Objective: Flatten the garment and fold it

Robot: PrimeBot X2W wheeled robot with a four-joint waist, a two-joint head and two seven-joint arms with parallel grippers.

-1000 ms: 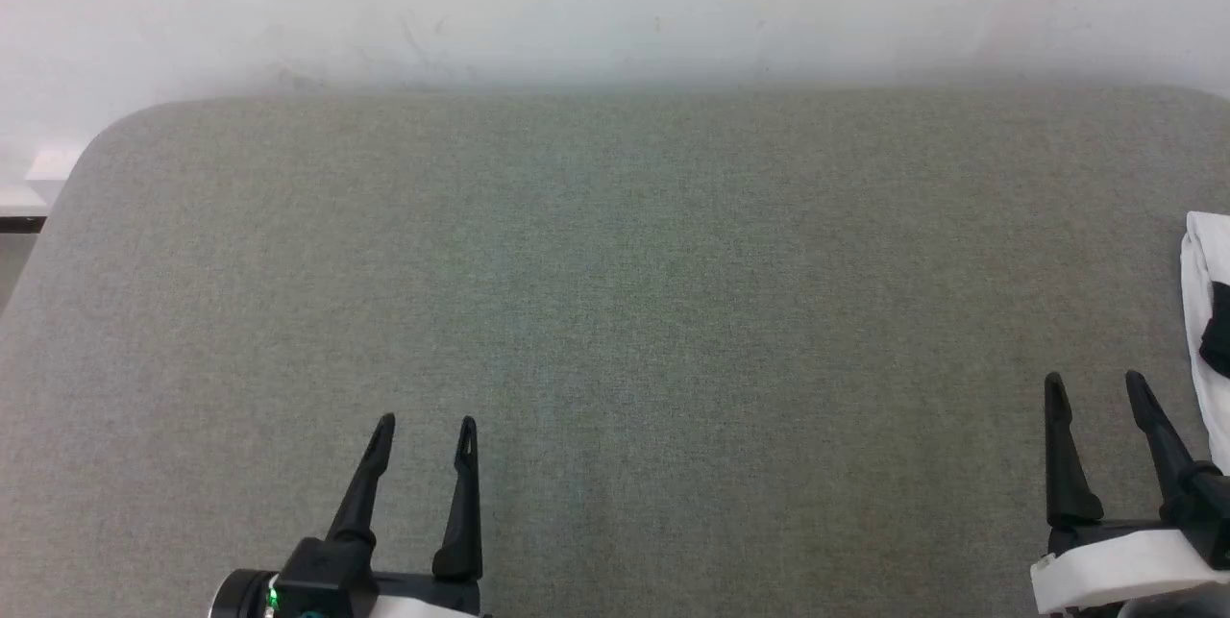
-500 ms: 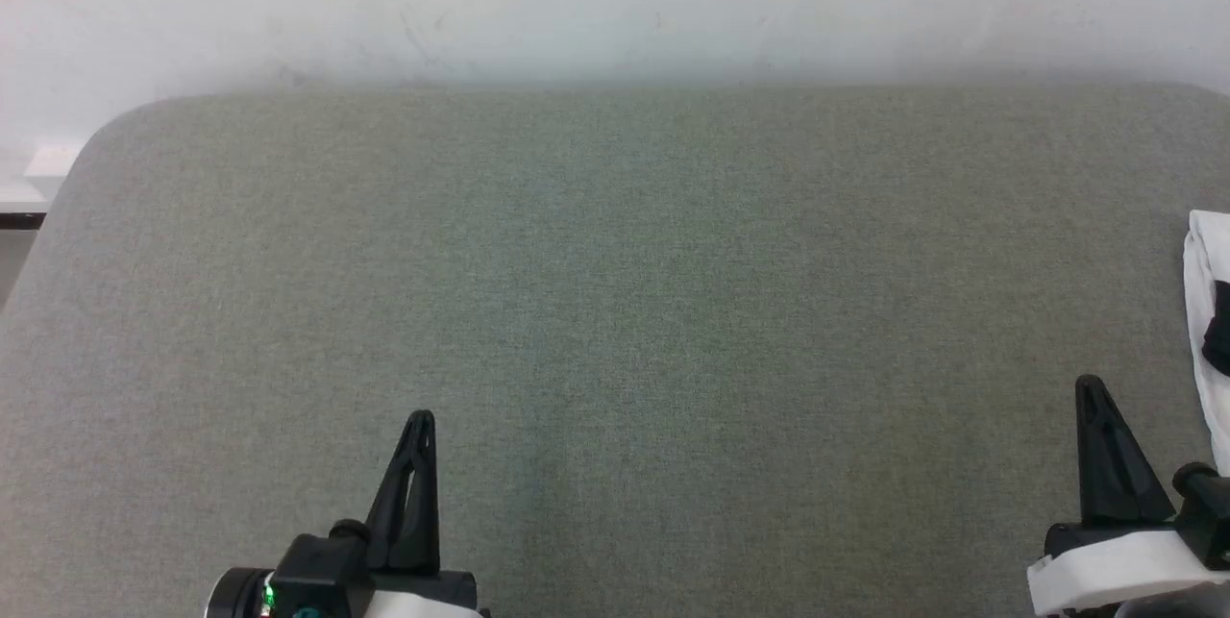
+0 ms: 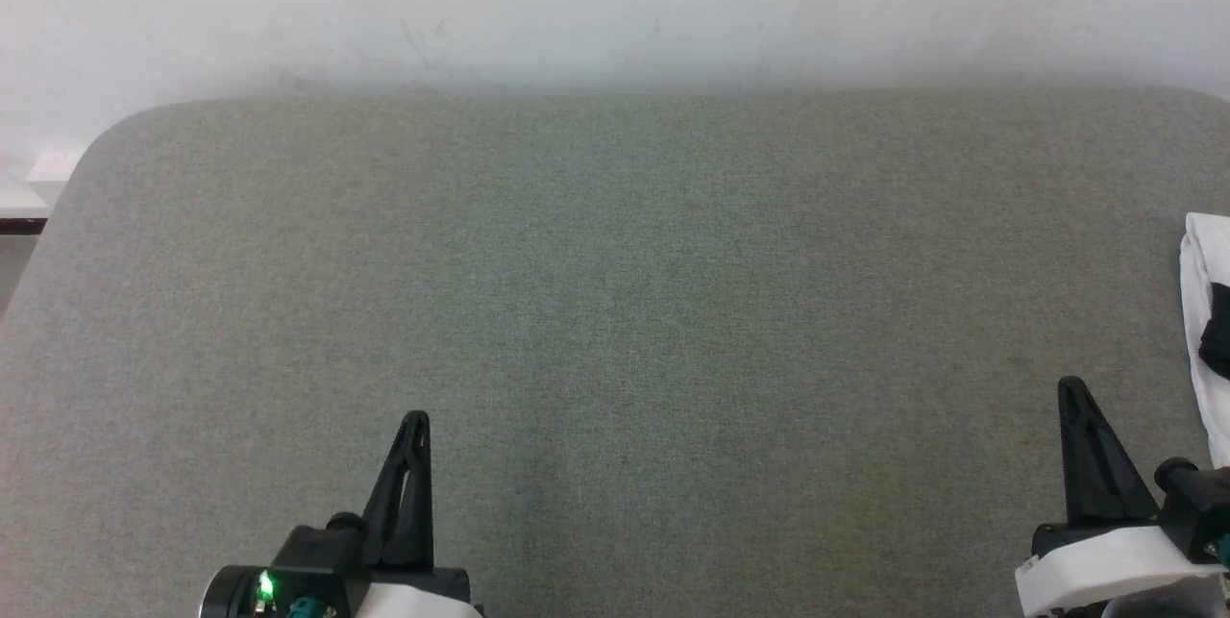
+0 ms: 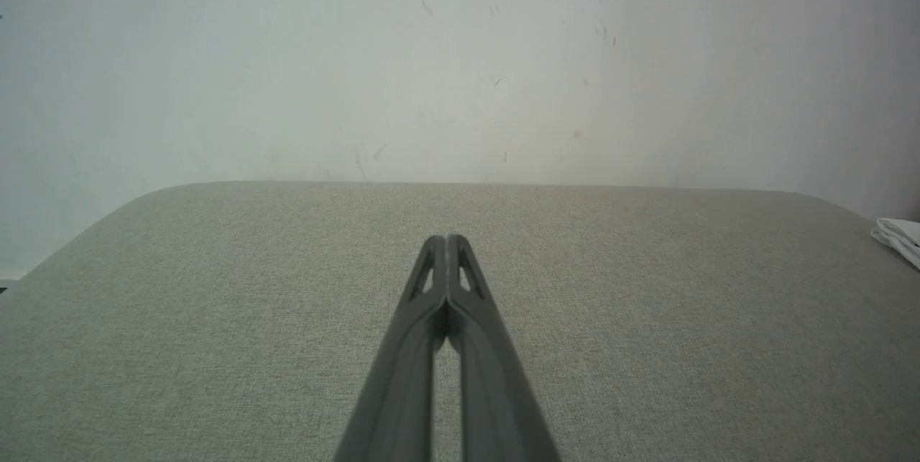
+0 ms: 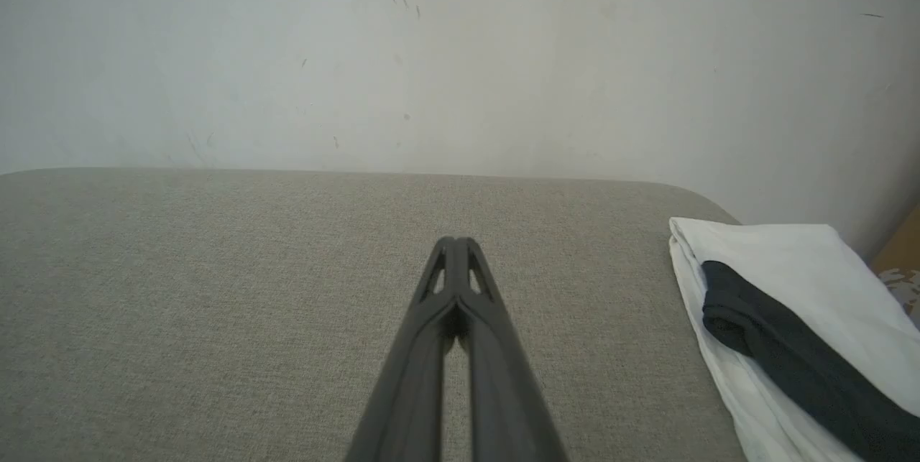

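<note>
T-shirt [image 5: 776, 253], white with black sleeve, folded at tabletop [image 3: 615, 262] right edge; left end effector [image 3: 415, 421] and right end effector [image 3: 1069, 389] pinched closed, empty; right should open before reaching.

Prob. lab/test rm: grey fabric-topped table [image 3: 615, 262] w/ rounded corners, against scuffed white wall [image 3: 615, 3].

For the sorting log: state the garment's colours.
The garment is white with a black part; right wrist view shows it best.

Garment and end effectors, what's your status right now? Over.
Shut and empty: left end effector, right end effector. Folded garment at right edge of grey surface, untouched. No obstacle seen.
</note>
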